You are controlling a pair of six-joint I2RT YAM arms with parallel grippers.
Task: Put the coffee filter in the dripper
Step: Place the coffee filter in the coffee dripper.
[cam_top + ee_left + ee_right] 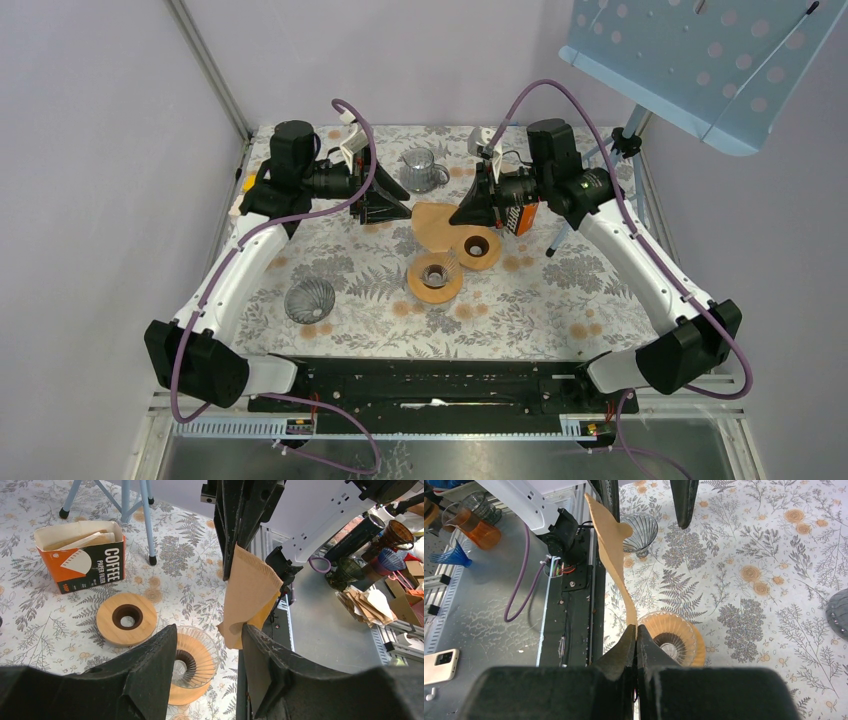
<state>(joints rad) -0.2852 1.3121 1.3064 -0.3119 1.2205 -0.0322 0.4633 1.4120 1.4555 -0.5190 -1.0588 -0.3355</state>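
Coffee filter: flattened tan paper cone, pinched at one edge by the fully closed right end effector, hanging above the bench. Nearest, the glass dripper sits on its wooden ring. Left end effector half open, holding nothing, fingers flanking the filter's lower corner; contact cannot be told. Paper judged light, limp, easily creased; best gripped along the crimped seam. Farthest, the glass jug.

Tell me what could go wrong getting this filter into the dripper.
1. The coffee filter is held flat, pinched only at one edge by the right fingers; it may slip or twist.
2. The left fingers are open near its far edge; closing off-target could crumple it.
3. Unopened, it may land across the dripper rim instead of seating.
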